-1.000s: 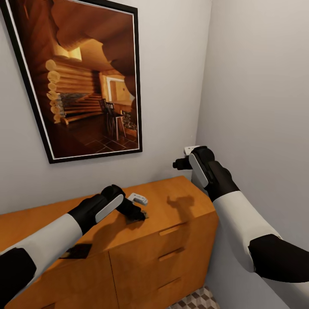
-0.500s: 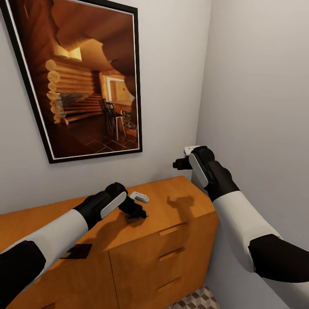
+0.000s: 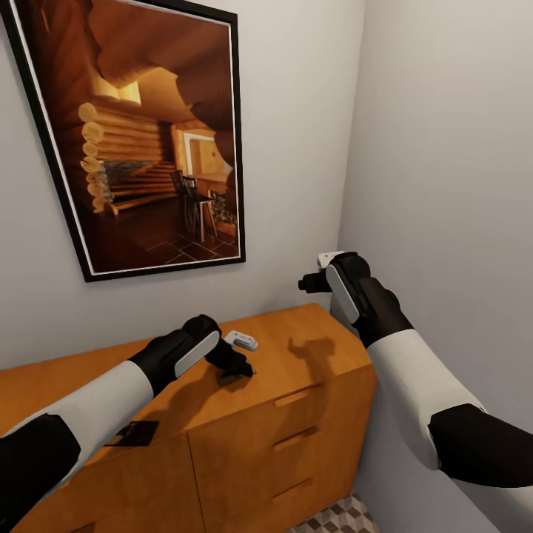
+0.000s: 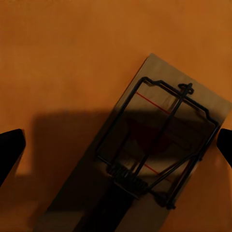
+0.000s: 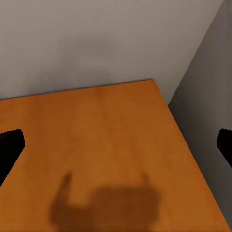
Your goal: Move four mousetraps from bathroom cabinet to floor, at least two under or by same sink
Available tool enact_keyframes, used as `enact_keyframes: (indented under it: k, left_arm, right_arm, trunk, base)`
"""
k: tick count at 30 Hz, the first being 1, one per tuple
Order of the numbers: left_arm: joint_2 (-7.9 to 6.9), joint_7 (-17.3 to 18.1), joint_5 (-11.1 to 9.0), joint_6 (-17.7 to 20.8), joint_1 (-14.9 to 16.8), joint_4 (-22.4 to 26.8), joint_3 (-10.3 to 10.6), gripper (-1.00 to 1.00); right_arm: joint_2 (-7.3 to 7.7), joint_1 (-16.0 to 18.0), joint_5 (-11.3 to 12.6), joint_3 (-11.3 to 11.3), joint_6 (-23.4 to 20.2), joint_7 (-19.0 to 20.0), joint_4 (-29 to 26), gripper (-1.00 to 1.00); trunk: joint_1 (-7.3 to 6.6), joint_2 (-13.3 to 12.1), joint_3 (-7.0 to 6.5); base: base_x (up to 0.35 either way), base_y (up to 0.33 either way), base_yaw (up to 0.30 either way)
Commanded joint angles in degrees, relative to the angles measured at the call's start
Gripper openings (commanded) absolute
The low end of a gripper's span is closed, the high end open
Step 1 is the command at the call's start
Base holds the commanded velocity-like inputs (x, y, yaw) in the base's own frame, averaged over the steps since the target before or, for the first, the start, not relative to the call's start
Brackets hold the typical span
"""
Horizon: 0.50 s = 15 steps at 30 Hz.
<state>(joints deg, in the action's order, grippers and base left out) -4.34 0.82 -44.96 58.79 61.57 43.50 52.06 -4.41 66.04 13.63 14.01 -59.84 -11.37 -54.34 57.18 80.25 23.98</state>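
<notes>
Here we stand at the cabinet (image 3: pixel 281 414), both arms out over its flat top.

Above it, we log a large framed picture (image 3: pixel 141 133) on the far wall; a strip of patterned bathroom floor (image 3: pixel 340 518) shows at the near right. Our left gripper (image 3: pixel 238 370) hovers low over one mousetrap (image 4: pixel 159 150), jaws spread, fingertips (image 4: pixel 9 150) well to either side, touching nothing. A second mousetrap (image 3: pixel 135 433) lies flat near the left front edge. The small white piece by the left gripper is part of our own wrist. Our right gripper (image 3: pixel 314 281) hangs higher near the right corner, jaws likewise spread, its shadow on bare wood.
</notes>
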Motion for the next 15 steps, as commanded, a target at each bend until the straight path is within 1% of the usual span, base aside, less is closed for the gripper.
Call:
enact_keyframes:
  k: [1, 8, 15]
  left_arm:
    - [-0.06, 0.1, -1.5, 0.1, -4.8, 0.1, 0.4, 1.0]
    - [-0.05, 0.1, -1.5, 0.1, -4.8, 0.1, 1.8, 1.0]
    - [-0.05, 0.1, -1.6, 0.1, -4.8, 0.1, 2.2, 1.0]
  right_arm:
    - [0.01, 0.1, 0.6, 0.1, -0.2, -0.6, 0.0, 1.0]
    - [0.01, 0.1, 0.6, 0.1, -0.2, -0.6, 0.0, 1.0]
    - [0.01, 0.1, 0.7, 0.1, -0.2, -0.5, 0.0, 1.0]
  trunk:
    - [0.01, 0.0, 0.09]
    - [0.01, 0.0, 0.09]
    - [0.01, 0.0, 0.09]
  base:
    - [0.0, 0.0, 0.0]
    - [0.0, 0.0, 0.0]
    - [0.0, 0.0, 0.0]
